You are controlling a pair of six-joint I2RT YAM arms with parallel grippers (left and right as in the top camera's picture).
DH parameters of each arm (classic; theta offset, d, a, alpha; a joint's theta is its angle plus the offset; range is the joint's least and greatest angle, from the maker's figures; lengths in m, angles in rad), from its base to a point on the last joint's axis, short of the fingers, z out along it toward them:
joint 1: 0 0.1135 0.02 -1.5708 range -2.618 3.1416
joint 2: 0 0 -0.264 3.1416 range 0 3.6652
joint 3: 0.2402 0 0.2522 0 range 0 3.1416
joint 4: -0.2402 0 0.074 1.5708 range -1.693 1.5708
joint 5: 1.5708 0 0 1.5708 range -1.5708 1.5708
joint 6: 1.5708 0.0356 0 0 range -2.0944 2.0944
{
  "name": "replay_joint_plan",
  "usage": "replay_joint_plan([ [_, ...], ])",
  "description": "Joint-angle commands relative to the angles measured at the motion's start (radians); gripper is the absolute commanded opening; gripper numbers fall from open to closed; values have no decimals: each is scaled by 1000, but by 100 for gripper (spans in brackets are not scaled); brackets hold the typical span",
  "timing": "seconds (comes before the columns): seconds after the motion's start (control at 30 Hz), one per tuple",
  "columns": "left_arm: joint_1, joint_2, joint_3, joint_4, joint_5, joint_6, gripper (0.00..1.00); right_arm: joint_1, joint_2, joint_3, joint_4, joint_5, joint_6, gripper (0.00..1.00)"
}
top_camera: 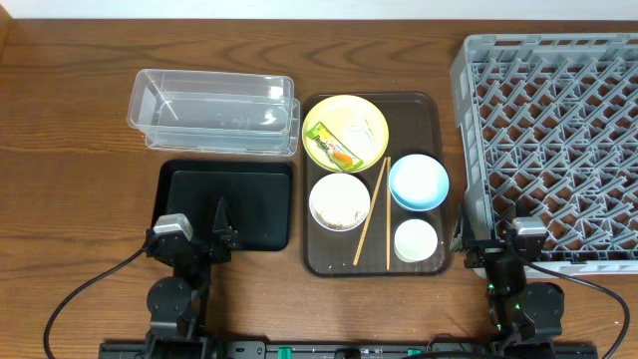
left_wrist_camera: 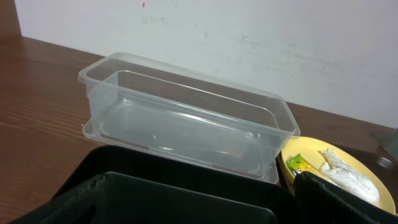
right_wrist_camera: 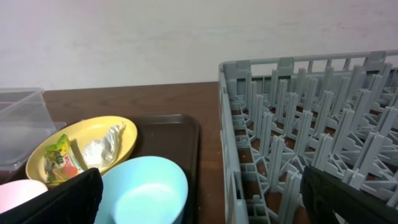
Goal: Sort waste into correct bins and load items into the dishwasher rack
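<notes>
The yellow plate (top_camera: 345,110) on the brown serving tray holds the green wrapper (top_camera: 330,146) and the crumpled clear wrapper (top_camera: 363,128). The white bowl (top_camera: 339,201) holds rice. The light-blue bowl (top_camera: 418,181), the white cup (top_camera: 415,240) and two chopsticks (top_camera: 373,211) lie on the same tray. The clear tub (top_camera: 214,112) and the black tray (top_camera: 254,214) are to the left, the grey dishwasher rack (top_camera: 553,140) to the right. My left gripper (top_camera: 221,231) is open and empty over the black tray (left_wrist_camera: 186,180). My right gripper (top_camera: 471,244) is open and empty over the rack's left edge.
The dark-brown serving tray (top_camera: 431,110) sits mid-table between the bins and the rack. The left wrist view shows the clear tub (left_wrist_camera: 186,118) empty, with the plate's wrappers (left_wrist_camera: 297,163) to its right. A wall stands behind the table.
</notes>
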Motion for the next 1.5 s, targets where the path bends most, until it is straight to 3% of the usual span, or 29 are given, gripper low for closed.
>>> replay_joint_plan([
  [0.0,4,3,-17,-42,-10,10,96,6,-3,-4,-3,-4,-10,99],
  [0.27,4,40,-5,-42,-10,10,96,6,-3,10,-3,23,27,99],
  [0.5,4,190,128,-92,-10,10,96,6,78,154,-95,99,24,99],
  [0.73,4,541,467,-328,21,10,96,6,363,402,-245,113,24,99],
  [0.9,4,845,791,-614,102,10,96,6,619,603,-415,111,15,99],
  [1.07,4,1049,1023,-859,85,10,98,6,838,783,-598,117,11,99],
  [1.23,4,1113,1036,-840,172,9,98,6,944,836,-605,89,1,99],
  [1.47,-13,1143,1069,-692,253,10,100,6,954,837,-599,90,0,99],
])
